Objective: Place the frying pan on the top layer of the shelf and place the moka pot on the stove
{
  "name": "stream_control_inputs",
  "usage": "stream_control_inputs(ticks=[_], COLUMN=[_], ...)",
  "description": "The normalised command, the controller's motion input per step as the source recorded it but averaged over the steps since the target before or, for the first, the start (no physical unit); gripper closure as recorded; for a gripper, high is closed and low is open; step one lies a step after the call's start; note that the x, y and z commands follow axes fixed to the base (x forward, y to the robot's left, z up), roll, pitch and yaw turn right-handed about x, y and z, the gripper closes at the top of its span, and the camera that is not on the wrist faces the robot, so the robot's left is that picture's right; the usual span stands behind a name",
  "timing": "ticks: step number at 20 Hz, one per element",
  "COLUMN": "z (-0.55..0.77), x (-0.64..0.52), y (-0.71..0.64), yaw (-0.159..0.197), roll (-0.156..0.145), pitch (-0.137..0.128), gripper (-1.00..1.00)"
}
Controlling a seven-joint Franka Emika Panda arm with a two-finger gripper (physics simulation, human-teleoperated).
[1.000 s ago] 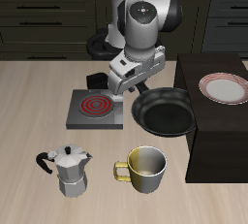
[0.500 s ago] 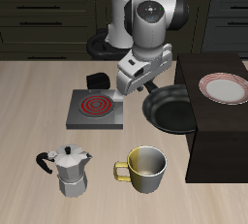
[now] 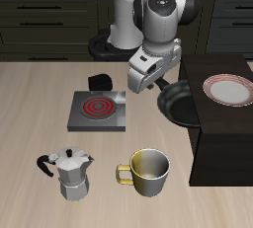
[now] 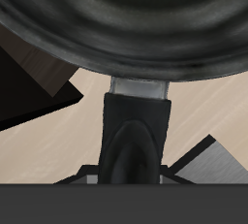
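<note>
My gripper (image 3: 149, 82) is shut on the long handle of the black frying pan (image 3: 182, 104) and holds it in the air. The pan's round body is partly inside the open left side of the dark shelf (image 3: 222, 138), below its flat top. Up close in the wrist view, the pan (image 4: 124, 24) fills most of the picture and its handle (image 4: 136, 136) runs back toward the camera. The grey stove (image 3: 99, 114) with its red spiral ring lies flat on the table beside the shelf, nothing on it. Nearer the table's front edge stands the silver moka pot (image 3: 69, 174), upright.
A white plate with a red rim (image 3: 230, 89) rests on the shelf top, just beyond the pan. A yellow-grey mug (image 3: 149, 171) stands beside the moka pot. The stove's black knob block (image 3: 99, 81) sits at its back edge.
The gripper has carried the pan upward and sideways toward the shelf, from beside the stove into the shelf's open left side, under its top. Moka pot, mug and plate have not moved.
</note>
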Motion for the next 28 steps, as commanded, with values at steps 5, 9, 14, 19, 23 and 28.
stream_control_inputs(ticks=[5, 9, 14, 19, 23, 28], z=[0.12, 0.13, 0.06, -0.09, 0.03, 0.17], x=[0.06, 0.08, 0.1, 0.1, 0.22, 0.18], y=[0.06, 0.11, 0.16, 0.1, -0.03, 0.12], yaw=[0.078, 0.065, 0.033, 0.084, 0.088, 0.056], roll=[0.002, 0.007, 0.033, 0.031, 0.005, 0.01], pitch=[-0.011, -0.017, 0.005, 0.018, 0.028, -0.016], gripper=[1.0, 1.0, 1.0, 1.0, 1.0, 1.0])
